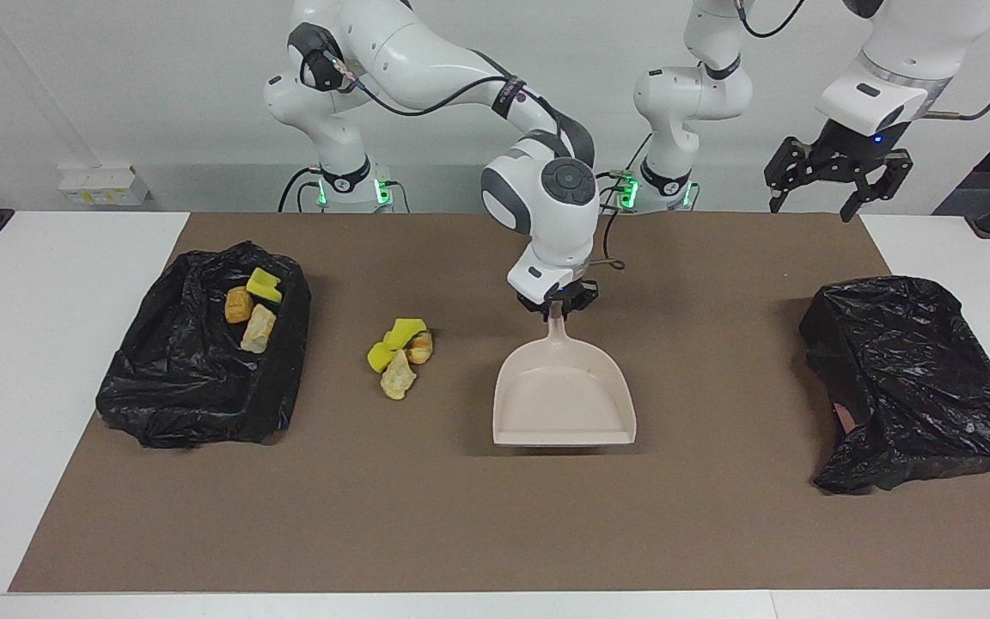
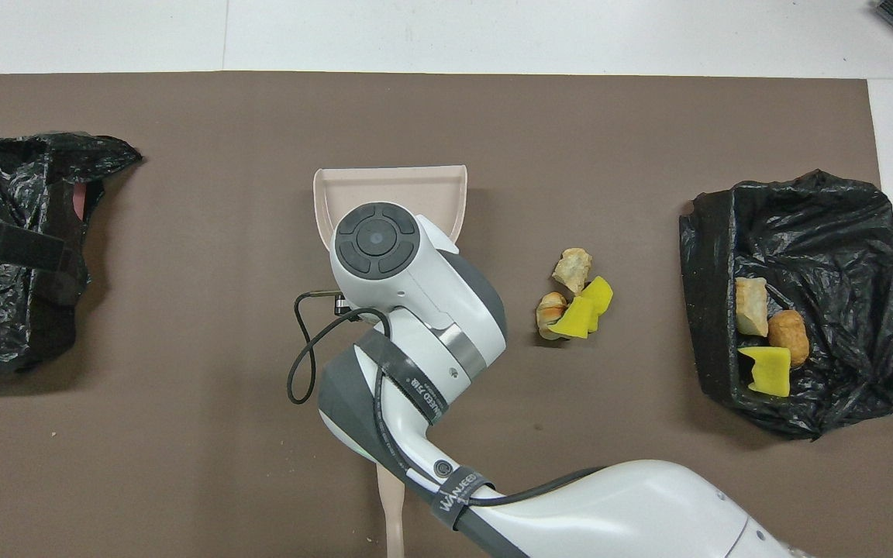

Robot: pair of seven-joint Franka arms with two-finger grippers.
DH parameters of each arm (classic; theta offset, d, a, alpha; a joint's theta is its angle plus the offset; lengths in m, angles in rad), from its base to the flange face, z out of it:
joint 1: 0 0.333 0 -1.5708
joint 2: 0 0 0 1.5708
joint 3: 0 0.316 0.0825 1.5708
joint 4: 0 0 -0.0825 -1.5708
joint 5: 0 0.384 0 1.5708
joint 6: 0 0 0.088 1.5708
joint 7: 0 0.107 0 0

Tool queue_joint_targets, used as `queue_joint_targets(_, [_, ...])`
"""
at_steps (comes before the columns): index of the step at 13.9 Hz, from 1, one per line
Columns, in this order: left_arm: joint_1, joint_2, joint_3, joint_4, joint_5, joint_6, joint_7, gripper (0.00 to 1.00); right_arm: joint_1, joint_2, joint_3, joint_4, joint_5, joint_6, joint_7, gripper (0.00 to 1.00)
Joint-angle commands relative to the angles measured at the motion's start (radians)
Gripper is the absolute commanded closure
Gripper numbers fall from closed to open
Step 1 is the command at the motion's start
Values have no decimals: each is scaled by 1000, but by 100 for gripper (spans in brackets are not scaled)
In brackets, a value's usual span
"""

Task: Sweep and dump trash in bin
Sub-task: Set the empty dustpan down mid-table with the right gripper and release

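Right claw [image 1: 556, 303] is clamped on the dustpan [image 1: 564, 395] handle at mid-frame in the facing view, handle toward the robots, mouth pointing down-frame. Loose trash [image 1: 399, 348], four pieces, sits left of the claw, beside the pan. Three more lie in the bin [image 1: 194, 378], far left. Left claw [image 1: 839, 176] hangs spread open, upper right.

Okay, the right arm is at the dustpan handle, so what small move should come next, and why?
Probably lower the dustpan to the mat and let go of it. The right pincer sits at the handle, the pan is held above the mat, empty, and the pile lies beside it toward the right arm's end, short of the bin that already holds some pieces. The left pincer waits raised.
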Motion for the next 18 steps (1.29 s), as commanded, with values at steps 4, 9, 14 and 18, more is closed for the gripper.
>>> queue_joint_targets(4, [-3,1,-1,6,4,1,12,0,11,50,2,15,20,52,-4,73])
queue_joint_targets(9, [-5,18,-2,6,4,28,11,0,2,36,2,-57,30,136,-44,68])
queue_joint_targets(14, [-14,61,-6,8,4,85,3,0,1,30,2,-68,30,115,-87,37])
queue_joint_targets(18, [-20,90,-21,8,2,140,-3,0,1,-87,2,-108,35,52,-92,0])
